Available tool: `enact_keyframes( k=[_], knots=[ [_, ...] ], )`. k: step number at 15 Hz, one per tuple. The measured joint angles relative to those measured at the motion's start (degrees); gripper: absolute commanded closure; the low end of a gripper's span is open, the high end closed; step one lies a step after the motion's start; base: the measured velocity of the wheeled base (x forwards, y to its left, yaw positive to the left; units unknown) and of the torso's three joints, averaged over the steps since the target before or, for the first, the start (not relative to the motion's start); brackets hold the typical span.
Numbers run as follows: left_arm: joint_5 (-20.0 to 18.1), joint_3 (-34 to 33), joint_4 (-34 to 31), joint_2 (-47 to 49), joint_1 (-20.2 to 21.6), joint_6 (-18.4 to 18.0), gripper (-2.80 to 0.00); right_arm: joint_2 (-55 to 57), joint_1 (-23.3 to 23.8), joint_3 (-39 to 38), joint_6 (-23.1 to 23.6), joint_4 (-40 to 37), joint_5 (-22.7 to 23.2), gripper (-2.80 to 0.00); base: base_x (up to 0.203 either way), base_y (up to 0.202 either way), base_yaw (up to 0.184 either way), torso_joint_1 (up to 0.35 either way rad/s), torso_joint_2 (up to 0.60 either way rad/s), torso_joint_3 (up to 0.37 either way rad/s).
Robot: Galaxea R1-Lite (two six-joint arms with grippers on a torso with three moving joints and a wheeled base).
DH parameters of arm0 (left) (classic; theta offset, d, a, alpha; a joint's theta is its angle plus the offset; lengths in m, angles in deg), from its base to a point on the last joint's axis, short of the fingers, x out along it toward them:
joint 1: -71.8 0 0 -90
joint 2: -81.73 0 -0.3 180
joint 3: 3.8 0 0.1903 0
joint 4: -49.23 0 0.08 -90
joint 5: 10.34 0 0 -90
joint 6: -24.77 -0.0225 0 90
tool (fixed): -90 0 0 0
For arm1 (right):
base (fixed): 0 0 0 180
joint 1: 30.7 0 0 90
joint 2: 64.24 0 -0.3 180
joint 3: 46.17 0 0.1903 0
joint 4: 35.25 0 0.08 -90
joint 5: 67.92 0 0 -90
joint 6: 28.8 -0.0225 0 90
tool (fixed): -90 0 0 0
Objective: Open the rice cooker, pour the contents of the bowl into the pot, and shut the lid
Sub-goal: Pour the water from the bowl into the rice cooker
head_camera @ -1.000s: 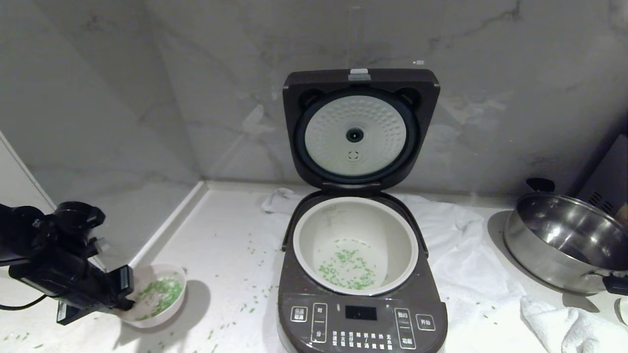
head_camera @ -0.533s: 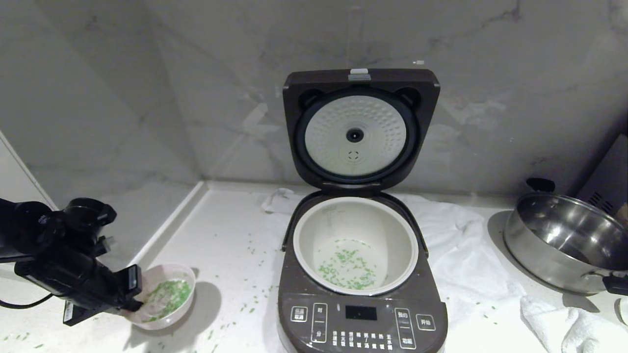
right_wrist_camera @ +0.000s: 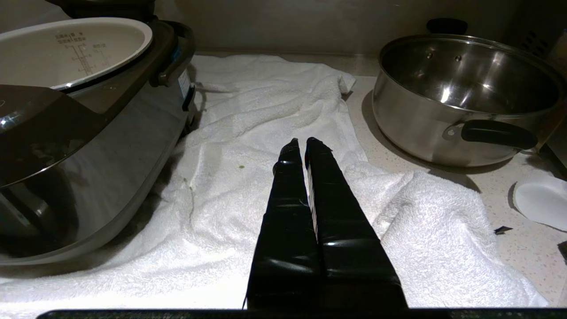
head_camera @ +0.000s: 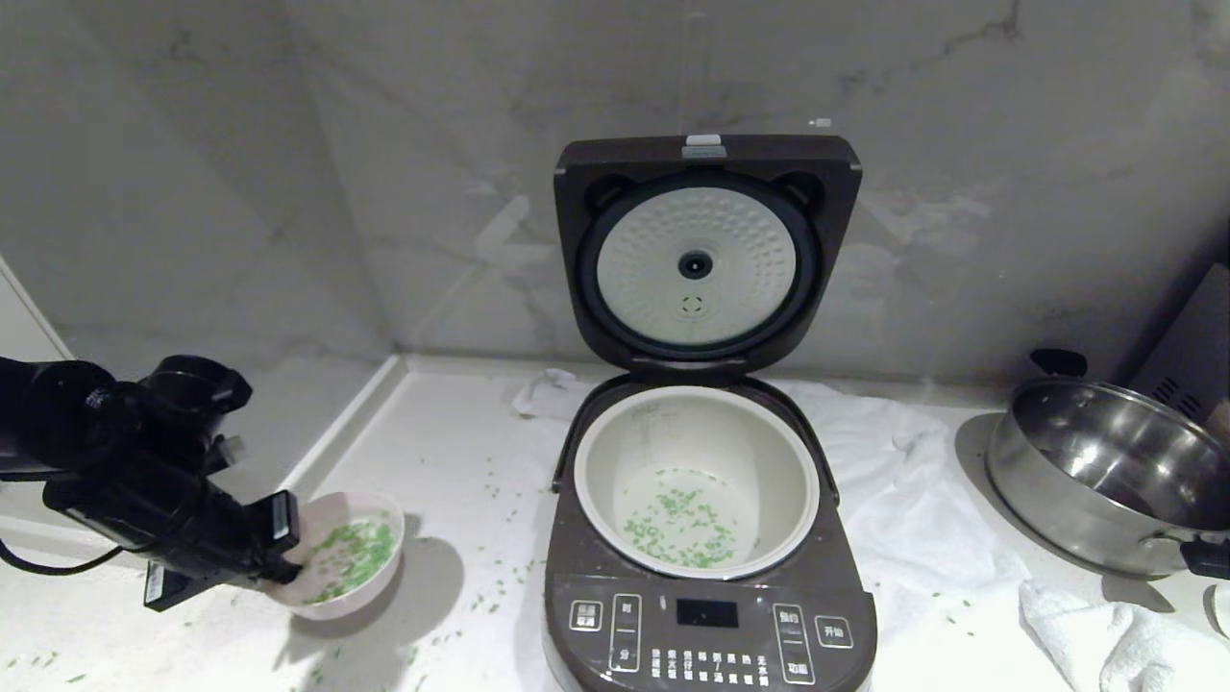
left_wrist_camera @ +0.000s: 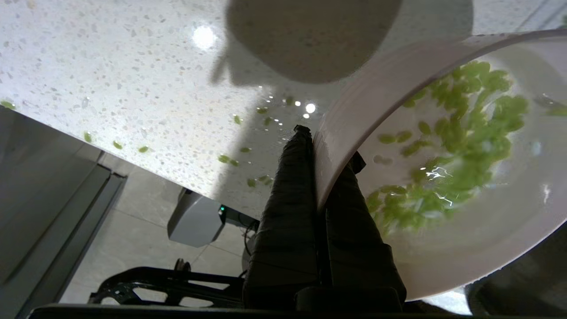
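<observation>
Left pincer (head_camera: 279, 567) clenched on rim of small pale pink round bowl (head_camera: 370, 591) holding green grain-like bits (head_camera: 354, 557), lifted above speckled white worktop (head_camera: 452, 461), left of open dark brown rice cooker (head_camera: 709, 615). Right pincer (right_wrist_camera: 301, 148) closed, empty.

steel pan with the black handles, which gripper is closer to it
Right. The right gripper hangs shut over the white towel beside the steel pan. The left gripper is across the counter, clamped on the bowl.

steel pan (head_camera: 1105, 471): shiny metal | towel (right_wrist_camera: 274, 110): white terry cloth | countertop (left_wrist_camera: 110, 79): glossy speckled stone
</observation>
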Motion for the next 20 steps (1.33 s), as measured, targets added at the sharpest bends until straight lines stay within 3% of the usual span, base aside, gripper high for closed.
enact_keyframes(
  k=[5, 20],
  knots=[
    [0.00, 6.85, -4.38, 0.34, -5.56, 3.25, 0.00, 0.00, 0.00, 0.00, -0.02, 0.00, -0.01, 0.00, 0.000, 0.000, 0.000, 0.000, 0.00, 0.000],
    [0.00, 36.13, -19.04, 10.34, -16.42, 9.74, 0.00, 0.00, 0.00, 0.00, 0.00, 0.00, 0.00, 0.00, 0.000, 0.000, 0.000, 0.000, 0.00, 0.000]
  ],
)
